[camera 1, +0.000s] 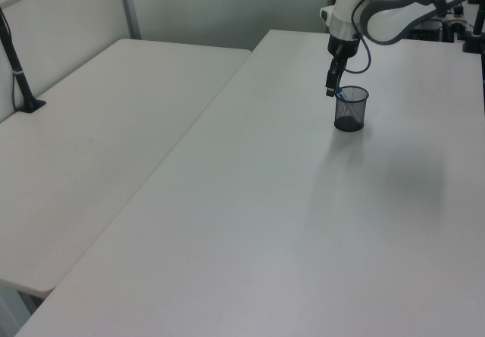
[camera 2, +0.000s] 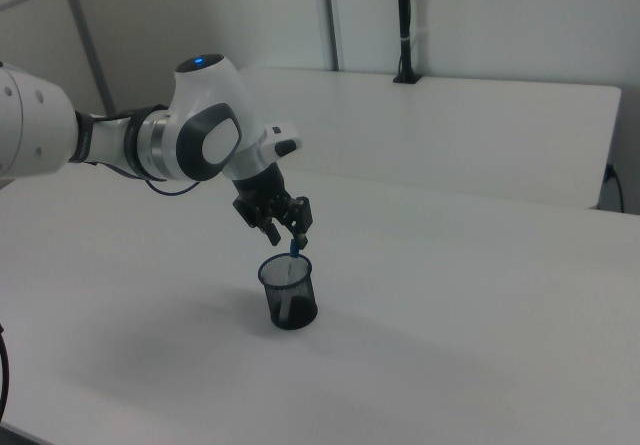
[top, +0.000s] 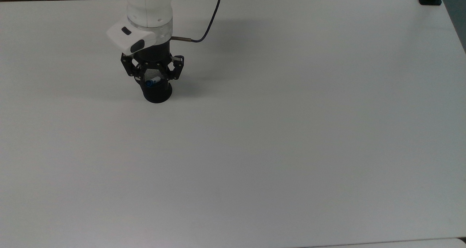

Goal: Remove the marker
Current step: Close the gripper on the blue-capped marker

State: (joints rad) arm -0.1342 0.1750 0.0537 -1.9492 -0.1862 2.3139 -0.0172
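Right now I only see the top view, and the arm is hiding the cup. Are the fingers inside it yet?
Observer: No. In the right view the open fingers hang just above the cup's rim.
Operator: Does anything poke out?
Observer: Yes. The right view shows the marker with its blue tip sticking up past the rim, right under the fingers.
Operator: Is the cup standing straight?
Observer: Yes. The left view shows it upright on the table.
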